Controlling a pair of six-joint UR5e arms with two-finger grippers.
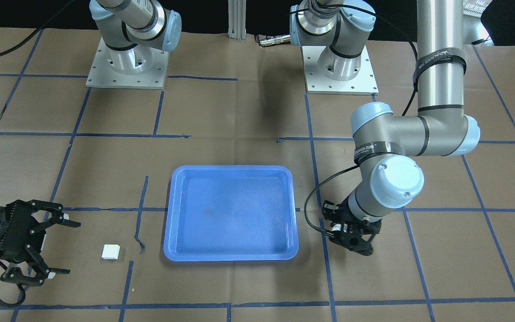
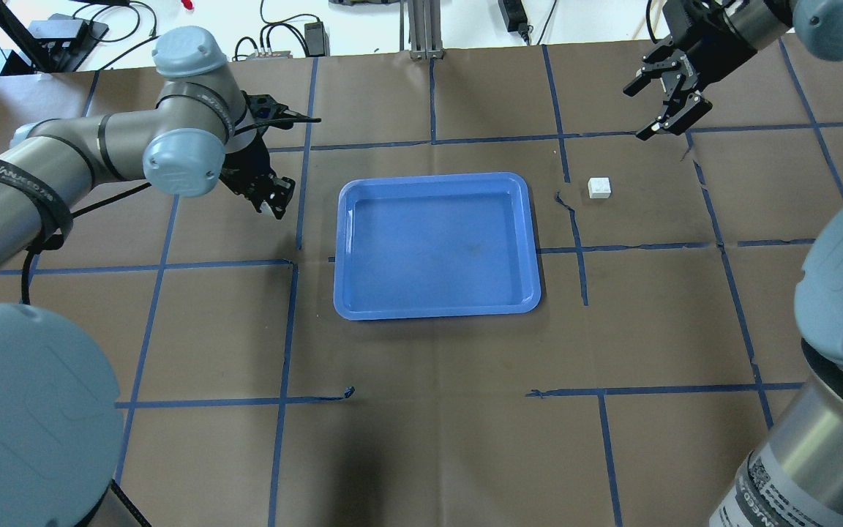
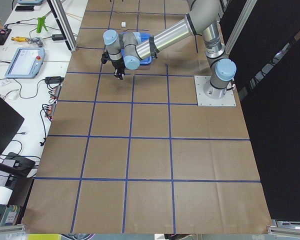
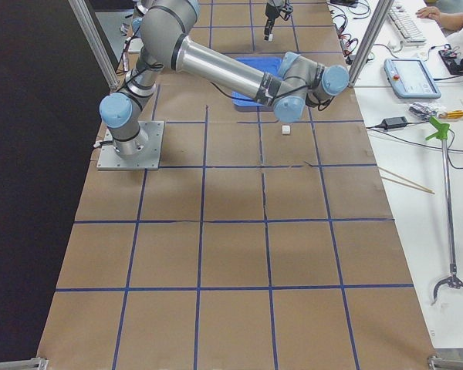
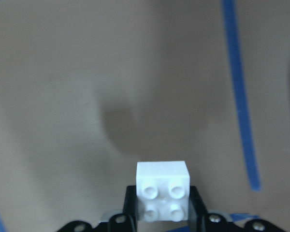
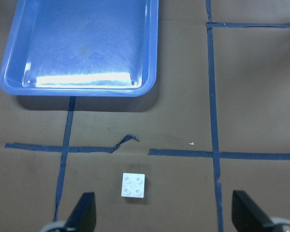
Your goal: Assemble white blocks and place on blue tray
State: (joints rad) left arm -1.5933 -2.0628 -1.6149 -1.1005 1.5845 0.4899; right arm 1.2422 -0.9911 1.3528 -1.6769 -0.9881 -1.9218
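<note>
The blue tray (image 1: 230,214) lies empty mid-table; it also shows in the overhead view (image 2: 436,241) and the right wrist view (image 6: 82,43). One white block (image 1: 110,252) (image 2: 599,188) (image 6: 133,185) lies studs up on the brown paper beside the tray. My right gripper (image 2: 635,113) (image 1: 72,247) is open and empty, hovering a short way beyond that block. My left gripper (image 2: 274,205) (image 1: 356,248) is on the tray's other side, low over the table. It is shut on the second white block (image 5: 163,191), whose studs face the wrist camera.
Brown paper with a blue tape grid (image 2: 575,249) covers the table. The two arm bases (image 1: 127,67) (image 1: 340,67) stand at the robot's side. Benches with tools and a tablet (image 4: 413,77) run along the far edge.
</note>
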